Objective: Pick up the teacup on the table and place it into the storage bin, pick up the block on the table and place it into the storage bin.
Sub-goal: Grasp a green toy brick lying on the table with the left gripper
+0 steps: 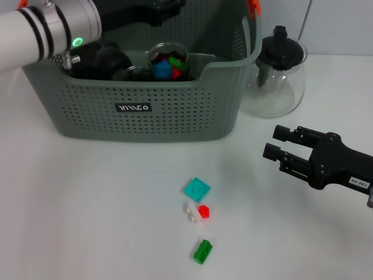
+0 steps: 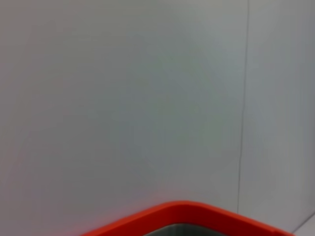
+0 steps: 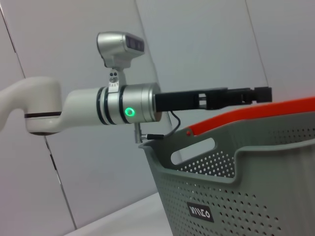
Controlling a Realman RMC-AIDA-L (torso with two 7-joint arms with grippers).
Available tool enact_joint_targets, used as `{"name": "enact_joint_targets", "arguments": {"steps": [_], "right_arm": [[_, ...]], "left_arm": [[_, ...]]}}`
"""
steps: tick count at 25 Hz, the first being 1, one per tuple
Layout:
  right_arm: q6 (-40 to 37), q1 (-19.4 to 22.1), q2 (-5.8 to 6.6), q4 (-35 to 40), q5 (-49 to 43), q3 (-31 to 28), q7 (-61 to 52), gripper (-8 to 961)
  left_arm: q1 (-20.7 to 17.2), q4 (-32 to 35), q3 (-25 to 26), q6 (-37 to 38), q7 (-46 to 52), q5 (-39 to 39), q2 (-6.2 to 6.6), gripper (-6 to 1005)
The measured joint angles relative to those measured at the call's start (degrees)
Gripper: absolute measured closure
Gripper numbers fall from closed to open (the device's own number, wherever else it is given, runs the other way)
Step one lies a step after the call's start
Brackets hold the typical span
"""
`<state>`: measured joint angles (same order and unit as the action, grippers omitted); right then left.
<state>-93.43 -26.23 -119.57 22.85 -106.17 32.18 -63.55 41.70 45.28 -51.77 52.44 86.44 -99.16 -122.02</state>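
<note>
The grey perforated storage bin (image 1: 175,116) stands at the back of the table; it also shows in the right wrist view (image 3: 256,191). Inside it a clear glass cup (image 1: 169,60) holds coloured blocks. Loose blocks lie on the table in front: a cyan one (image 1: 197,189), a white one (image 1: 192,212), a red one (image 1: 204,211) and a green one (image 1: 203,251). My left gripper (image 3: 263,93) reaches out level above the bin's rim and nothing shows in it. My right gripper (image 1: 277,143) is open and empty, well above the table right of the blocks.
A clear glass teapot (image 1: 280,79) with a black lid stands right of the bin. Dark objects (image 1: 108,61) sit in the bin's left part. An orange handle clip (image 2: 187,211) fills the bottom of the left wrist view, with a wall behind.
</note>
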Motion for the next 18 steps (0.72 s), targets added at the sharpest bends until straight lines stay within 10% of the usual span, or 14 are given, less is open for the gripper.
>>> {"name": "enact_joint_targets", "arguments": {"steps": [10,18], "right_arm": [[0.11,-0.01,0.0,0.01,0.08,-0.11,-0.09,396],[1.12,-0.36,-0.08,0.01,0.05,0.2,-0.1,395]], "left_arm": [[-14.25,-0.11,8.24,34.17,-9.86,15.16,-0.02,414],[-25.82,-9.23,10.75,46.45,-36.42,5.82,-1.35,419]]}}
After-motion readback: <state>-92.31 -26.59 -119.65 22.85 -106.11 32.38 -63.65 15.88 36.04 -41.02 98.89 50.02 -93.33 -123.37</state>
